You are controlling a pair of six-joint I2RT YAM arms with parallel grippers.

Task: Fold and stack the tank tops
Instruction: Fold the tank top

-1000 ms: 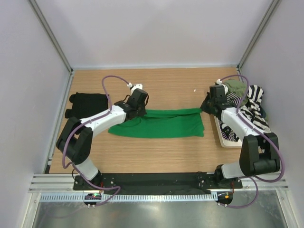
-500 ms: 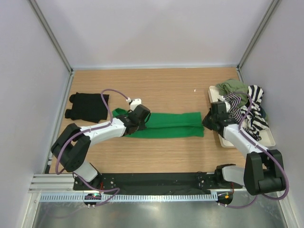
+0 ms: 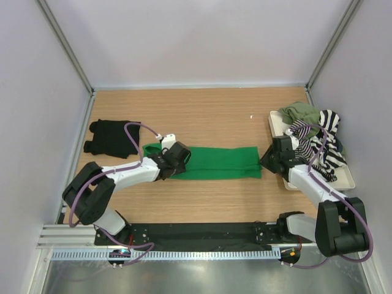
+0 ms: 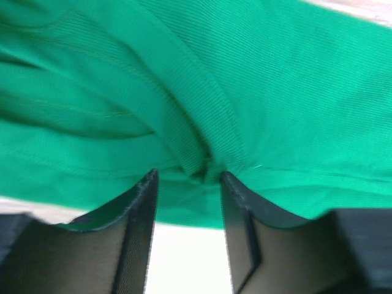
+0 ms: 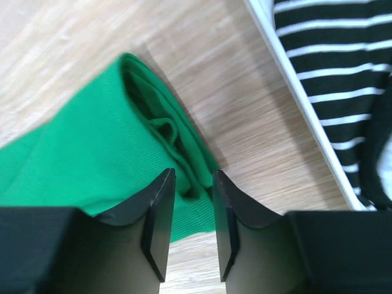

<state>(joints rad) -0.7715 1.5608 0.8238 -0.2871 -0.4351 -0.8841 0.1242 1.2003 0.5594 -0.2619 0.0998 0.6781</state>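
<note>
Jaws apart, left gripper (image 4: 187, 177) and right gripper (image 5: 193, 177) bracket the green tank top (image 3: 223, 160), seemingly letting its fold settle.

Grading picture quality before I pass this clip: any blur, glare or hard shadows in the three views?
Top external: even, soft light, sharp throughout, faint shadows under the arms on the table. Left wrist: green tank top smeared at left, ribbing crisper at right. Right wrist: wood soft at top left, striped tank top crisp, right claw fingers underexposed.
</note>
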